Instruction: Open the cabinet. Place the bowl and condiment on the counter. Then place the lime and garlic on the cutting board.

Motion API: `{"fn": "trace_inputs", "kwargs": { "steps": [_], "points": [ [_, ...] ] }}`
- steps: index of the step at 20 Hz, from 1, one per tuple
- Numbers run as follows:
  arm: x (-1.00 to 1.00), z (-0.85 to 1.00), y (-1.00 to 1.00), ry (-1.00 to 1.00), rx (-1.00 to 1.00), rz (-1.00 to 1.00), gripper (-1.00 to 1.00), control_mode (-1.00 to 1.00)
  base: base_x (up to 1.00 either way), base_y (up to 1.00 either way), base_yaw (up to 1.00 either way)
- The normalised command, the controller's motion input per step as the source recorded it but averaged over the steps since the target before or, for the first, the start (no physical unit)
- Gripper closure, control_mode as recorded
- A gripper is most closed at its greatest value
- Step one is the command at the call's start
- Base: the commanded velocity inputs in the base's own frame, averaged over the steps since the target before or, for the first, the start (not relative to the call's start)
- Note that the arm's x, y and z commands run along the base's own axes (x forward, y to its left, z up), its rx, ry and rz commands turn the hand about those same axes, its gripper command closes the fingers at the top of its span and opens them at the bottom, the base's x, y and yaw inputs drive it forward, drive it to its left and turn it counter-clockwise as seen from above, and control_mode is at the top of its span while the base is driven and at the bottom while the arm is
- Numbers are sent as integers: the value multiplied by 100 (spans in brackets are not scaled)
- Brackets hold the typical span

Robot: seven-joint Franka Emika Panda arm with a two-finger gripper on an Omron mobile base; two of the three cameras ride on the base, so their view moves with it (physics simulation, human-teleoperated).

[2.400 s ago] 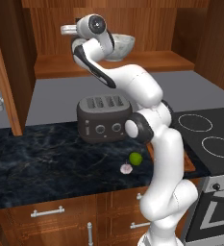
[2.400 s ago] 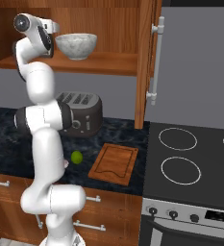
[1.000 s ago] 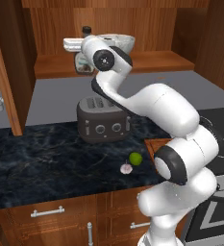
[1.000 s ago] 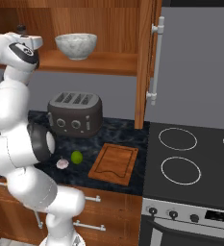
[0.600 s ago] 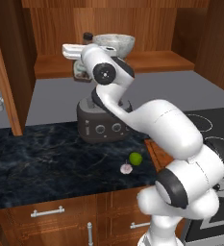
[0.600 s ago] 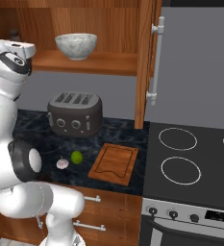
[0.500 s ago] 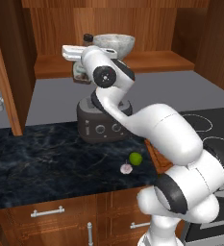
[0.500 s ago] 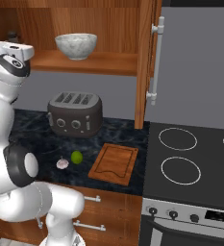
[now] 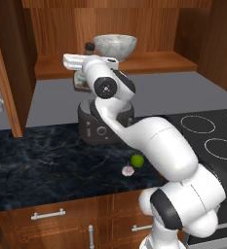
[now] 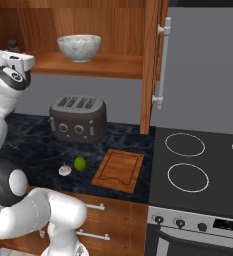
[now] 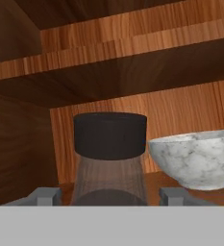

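condiment [image 11: 110, 158]: my hand view cuts off its lower body; dark cap close ahead between my fingertips.
gripper [image 11: 108, 196]: jaws wide, either side of the bottle, holding it.
arm: raised, hand level at the cabinet [image 10: 103, 65] shelf.
bowl [image 11: 195, 158]: on the shelf, just beside the bottle.

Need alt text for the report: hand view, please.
A small dark brown bottle with a black cap is held close ahead between the two fingers, in the air in front of a wooden cabinet shelf. A whitish-grey marbled bowl sits beside it.
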Motion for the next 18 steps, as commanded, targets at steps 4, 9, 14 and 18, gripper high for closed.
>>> {"fn": "trace_inputs", "kwargs": {
  "steps": [4, 9, 14, 18],
  "points": [
    [-12, -33, 0, 0, 0, 0, 100, -100, 0, 0, 0],
    [-8, -30, 1, 0, 0, 0, 100, -100, 0, 0, 0],
    [0, -26, 14, 0, 0, 2, 100, -100, 0, 0, 0],
    [0, -16, 25, 0, 0, 0, 100, -100, 0, 0, 0]
  ]
}}
